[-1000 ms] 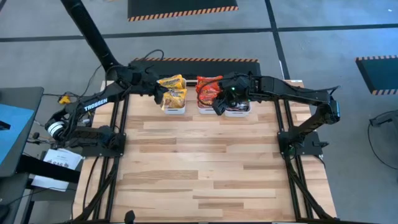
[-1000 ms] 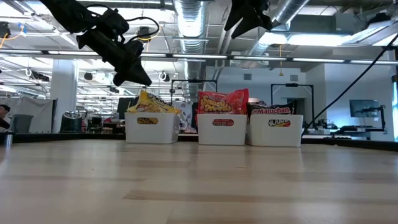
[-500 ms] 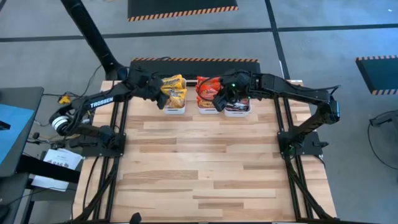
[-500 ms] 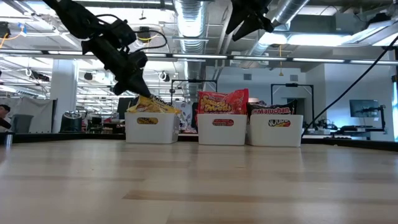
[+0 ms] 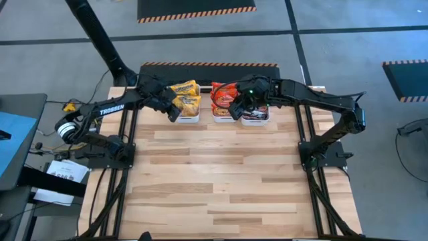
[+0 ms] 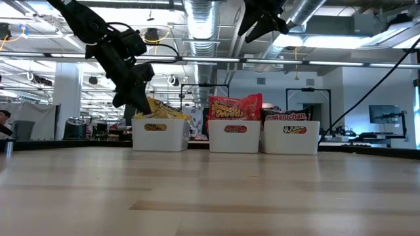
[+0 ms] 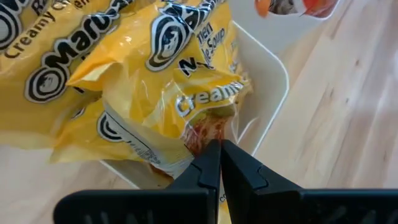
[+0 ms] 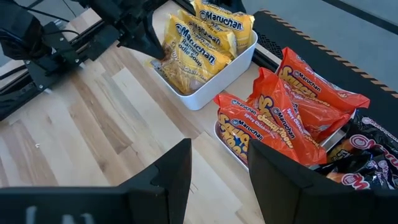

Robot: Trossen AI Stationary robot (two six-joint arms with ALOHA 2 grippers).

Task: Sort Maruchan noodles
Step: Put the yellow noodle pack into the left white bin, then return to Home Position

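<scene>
Three white bins stand in a row at the table's far edge. The left bin (image 5: pixel 187 116) holds yellow Maruchan noodles packets (image 5: pixel 185 95), the middle bin (image 6: pixel 234 136) holds red packets (image 5: pixel 224 96), and the right bin (image 6: pixel 291 137) holds dark packets (image 5: pixel 256 112). My left gripper (image 7: pixel 219 149) is shut at the near left corner of the yellow bin (image 7: pixel 268 93), its tips against a yellow packet (image 7: pixel 186 93). My right gripper (image 8: pixel 219 163) hangs open high above the red and dark bins, with nothing between its fingers. My left gripper touches the near end of a yellow packet (image 7: pixel 200 132) with its shut fingertips, where that end sticks out at the bin's near rim. The fingers slant down from the table's left near side. The packet lies in the bin among the other yellow packets.
The wooden table top (image 5: pixel 221 174) in front of the bins is bare. Black arm frames (image 5: pixel 120 154) run along both table sides. My right arm (image 5: pixel 314 97) reaches in over the right bin.
My left gripper has sunk toward the yellow bin's near left corner and tipped further downward, coming against the yellow packets.
</scene>
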